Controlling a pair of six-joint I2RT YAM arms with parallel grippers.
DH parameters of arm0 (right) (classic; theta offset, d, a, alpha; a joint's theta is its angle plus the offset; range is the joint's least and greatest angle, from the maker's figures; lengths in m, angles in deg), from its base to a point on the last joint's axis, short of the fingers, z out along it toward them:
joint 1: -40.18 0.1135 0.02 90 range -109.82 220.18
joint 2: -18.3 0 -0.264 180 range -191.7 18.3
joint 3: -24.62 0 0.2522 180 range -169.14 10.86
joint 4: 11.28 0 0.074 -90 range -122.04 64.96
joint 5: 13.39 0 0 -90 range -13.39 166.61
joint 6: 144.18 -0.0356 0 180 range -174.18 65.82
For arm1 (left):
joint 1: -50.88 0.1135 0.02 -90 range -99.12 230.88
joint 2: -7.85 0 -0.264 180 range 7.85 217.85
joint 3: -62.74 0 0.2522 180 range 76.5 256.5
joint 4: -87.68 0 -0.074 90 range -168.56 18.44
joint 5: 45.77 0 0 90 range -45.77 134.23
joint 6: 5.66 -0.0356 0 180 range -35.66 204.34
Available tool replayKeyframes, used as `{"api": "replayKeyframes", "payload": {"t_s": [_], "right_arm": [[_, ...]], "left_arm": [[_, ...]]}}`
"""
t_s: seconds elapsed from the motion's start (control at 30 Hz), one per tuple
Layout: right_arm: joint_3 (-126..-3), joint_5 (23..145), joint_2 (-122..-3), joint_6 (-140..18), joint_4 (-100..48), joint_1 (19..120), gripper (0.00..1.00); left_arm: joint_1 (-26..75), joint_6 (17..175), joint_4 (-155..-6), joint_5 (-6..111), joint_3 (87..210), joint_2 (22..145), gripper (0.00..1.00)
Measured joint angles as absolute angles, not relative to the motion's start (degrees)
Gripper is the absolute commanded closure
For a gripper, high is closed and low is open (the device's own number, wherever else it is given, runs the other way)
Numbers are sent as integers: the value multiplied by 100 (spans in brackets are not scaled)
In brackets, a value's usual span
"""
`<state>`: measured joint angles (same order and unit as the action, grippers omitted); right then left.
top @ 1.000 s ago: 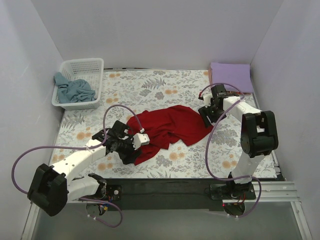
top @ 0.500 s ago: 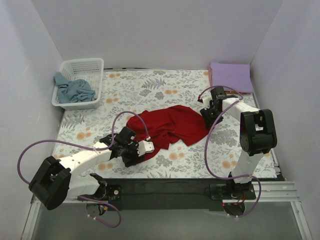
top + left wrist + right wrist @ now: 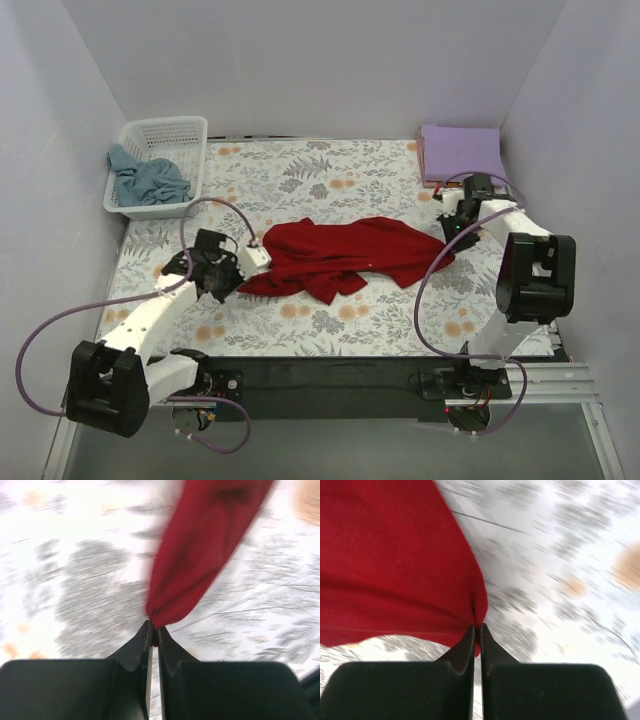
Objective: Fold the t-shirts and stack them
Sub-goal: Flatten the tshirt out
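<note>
While the red t-shirt [image 3: 340, 258] spans the bench [image 3: 300, 185], left tool [image 3: 154, 630] pinches one end; right tool [image 3: 477, 627] clamps the other.

One red t-shirt [image 3: 340, 255], one lavender t-shirt [image 3: 462, 152], one blue-grey t-shirt [image 3: 150, 182], one white basket [image 3: 160, 211], one floral cloth [image 3: 300, 180]

The red t-shirt [image 3: 340, 258] lies stretched on the tabletop [image 3: 330, 180] between the left fingers [image 3: 229, 283] and the right fingers [image 3: 451, 238].

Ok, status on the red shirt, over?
Left gripper shut on red shirt, left end. Right gripper shut on right end. Shirt stretched between them. Basket far off.
</note>
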<state>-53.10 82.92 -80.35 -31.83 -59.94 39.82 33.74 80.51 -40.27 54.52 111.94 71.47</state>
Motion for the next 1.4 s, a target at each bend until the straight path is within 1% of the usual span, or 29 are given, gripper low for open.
{"api": "replayKeyframes", "payload": {"t_s": [0.1, 0.2, 0.3, 0.4, 0.47, 0.6, 0.73, 0.87, 1.2, 1.4], "right_arm": [[-5376, 8272, -7565, -2989, -6188, 3370, 99], [-5459, 8313, -7097, -2827, -6339, 3187, 99], [-5463, 8412, -6763, -2676, -6492, 3156, 99], [-5494, 8578, -6606, -2569, -6674, 2983, 99], [-5608, 8731, -6575, -2534, -6838, 2848, 99], [-6320, 9017, -6562, -2541, -7168, 2717, 99], [-7422, 9376, -6564, -2698, -7216, 2673, 99], [-8261, 9671, -6512, -2893, -7214, 2653, 99], [-9614, 9686, -5889, -3448, -7262, 2616, 99], [-10569, 9352, -5618, -3776, -7074, 2601, 99]], "left_arm": [[4381, 7651, -3933, 5716, 11697, 7068, 100], [5011, 7390, -3975, 6002, 11996, 7178, 100], [5579, 7340, -4010, 6315, 12346, 7689, 100], [6167, 7463, -3940, 6824, 13043, 8369, 100], [6407, 7594, -3942, 7145, 13469, 8557, 100], [6508, 7954, -3968, 7845, 14188, 8524, 100], [6530, 8374, -4019, 8332, 14833, 8524, 100], [6569, 8713, -4307, 8686, 14967, 8268, 100], [6611, 10144, -5796, 8448, 14884, 6695, 100], [6615, 10840, -6834, 8118, 14914, 6233, 100]]}}
